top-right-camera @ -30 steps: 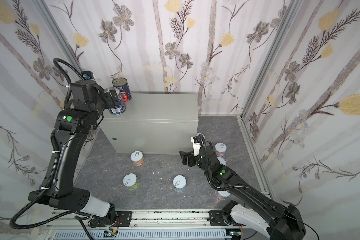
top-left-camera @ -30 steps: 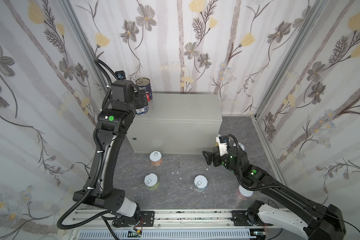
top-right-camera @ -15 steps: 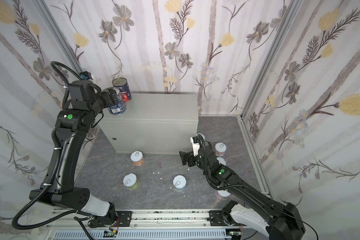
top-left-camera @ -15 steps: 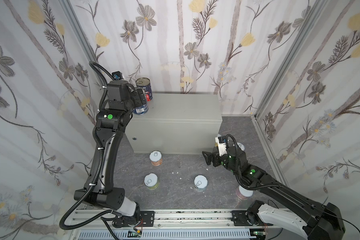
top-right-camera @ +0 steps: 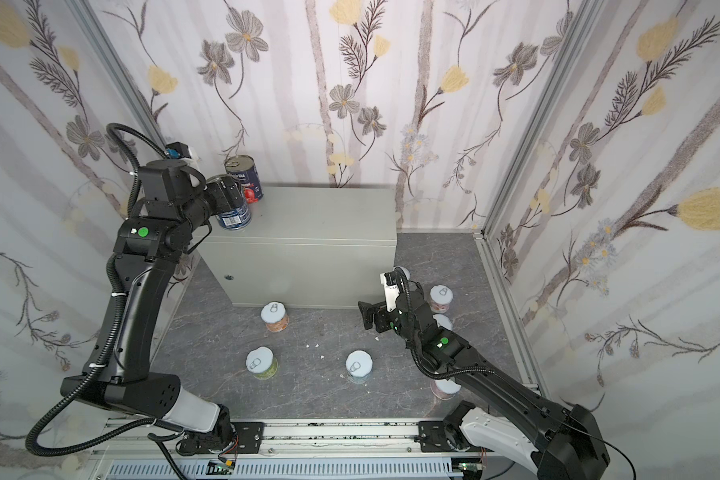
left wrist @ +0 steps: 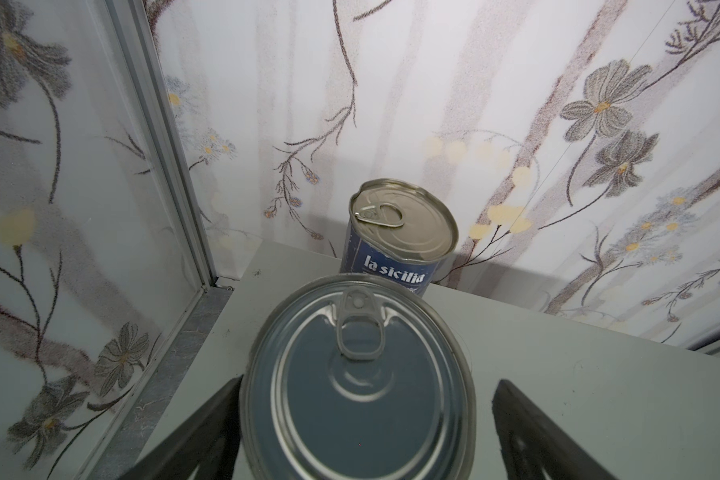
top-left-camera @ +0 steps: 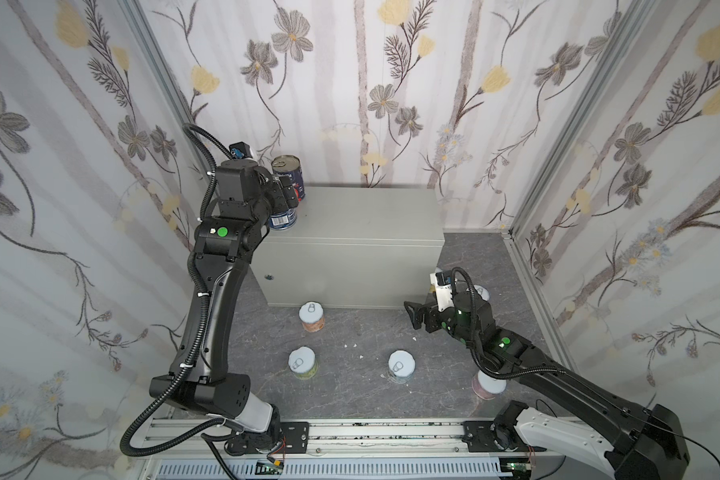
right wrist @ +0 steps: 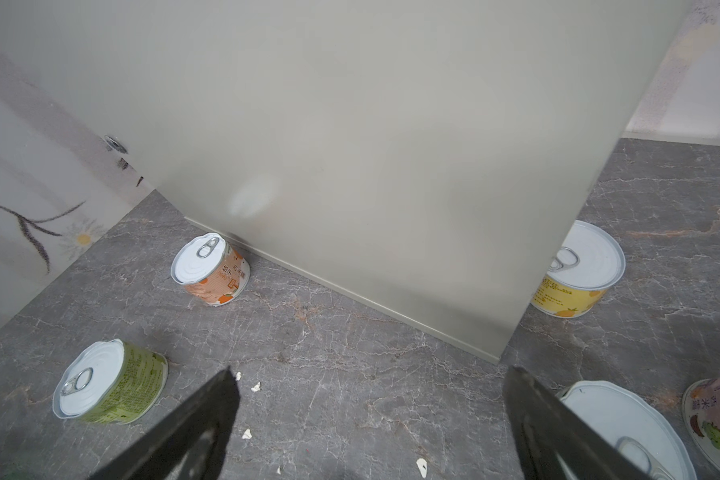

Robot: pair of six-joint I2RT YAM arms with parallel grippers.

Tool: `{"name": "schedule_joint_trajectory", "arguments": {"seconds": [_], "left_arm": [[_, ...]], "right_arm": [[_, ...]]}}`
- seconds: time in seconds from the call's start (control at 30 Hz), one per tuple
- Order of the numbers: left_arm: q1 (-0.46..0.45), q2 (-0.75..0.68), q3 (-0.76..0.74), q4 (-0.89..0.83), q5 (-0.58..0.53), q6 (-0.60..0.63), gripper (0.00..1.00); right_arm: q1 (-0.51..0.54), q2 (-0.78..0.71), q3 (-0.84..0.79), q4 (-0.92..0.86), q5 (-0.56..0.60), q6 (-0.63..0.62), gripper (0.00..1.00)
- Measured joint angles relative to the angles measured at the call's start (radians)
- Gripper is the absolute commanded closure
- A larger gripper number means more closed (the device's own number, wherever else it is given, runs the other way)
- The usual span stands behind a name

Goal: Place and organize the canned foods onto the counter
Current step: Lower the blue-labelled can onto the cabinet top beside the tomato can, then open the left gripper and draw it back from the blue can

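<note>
The left arm (top-left-camera: 208, 316) climbs from its base on the near rail, bends at the elbow beside the table's front left corner and reaches level across the left end of the table (top-left-camera: 362, 216), a grey metal box with a flat top. Its tool (top-left-camera: 287, 198) straddles a tall blue-labelled can (top-left-camera: 284, 218) standing upright by the left edge. The jaws are parted, and in the left wrist view one finger (left wrist: 528, 419) stands clear of the can's side while the other meets the rim of its lid. A second tall can (top-left-camera: 287, 166) stands upright close behind it in the back left corner; whether the two touch cannot be told. The right arm (top-left-camera: 558, 382) stretches low from the near right, bending sharply at the elbow and reaching back in toward the table. Its tool (top-left-camera: 412, 316) hangs above the floor (top-left-camera: 350, 395) just off the table's front right corner, spread wide with nothing in it. On the floor, an orange-labelled can (top-left-camera: 312, 316) sits against the table's front, and a green-labelled can (top-left-camera: 303, 363) and a pale can (top-left-camera: 401, 367) stand nearer the rail. A yellow-labelled can (right wrist: 574, 274) rests by the table's right end.
</note>
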Motion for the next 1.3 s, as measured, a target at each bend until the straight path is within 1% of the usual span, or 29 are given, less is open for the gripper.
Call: {"name": "schedule_joint_trajectory", "arguments": {"seconds": [0.37,0.53,0.73,0.93,1.0,1.1,1.3], "left_arm": [[0.001,0.011,0.003,0.009,0.051,-0.026,0.08],[0.001,0.01,0.003,0.009,0.05,-0.026,0.04],[0.0,-0.022,0.001,0.009,0.013,-0.019,0.0],[-0.003,-0.106,-0.025,0.014,-0.032,-0.014,0.0],[-0.003,-0.151,-0.059,0.03,-0.04,-0.014,0.0],[-0.003,-0.245,-0.171,0.059,-0.04,-0.013,0.0],[-0.004,-0.432,-0.397,0.11,0.016,-0.027,0.0]], "right_arm": [[0.0,0.0,0.003,0.0,0.0,-0.007,0.0],[0.0,-0.004,0.003,0.0,0.003,-0.007,0.0],[0.0,-0.018,0.003,-0.005,0.003,-0.007,0.0],[0.002,-0.058,0.035,-0.069,0.003,-0.011,0.0],[0.008,-0.08,0.045,-0.109,0.003,-0.014,0.0],[0.019,-0.121,0.064,-0.166,0.004,-0.014,0.0],[0.054,-0.211,0.042,-0.237,0.022,-0.005,0.0]]}}
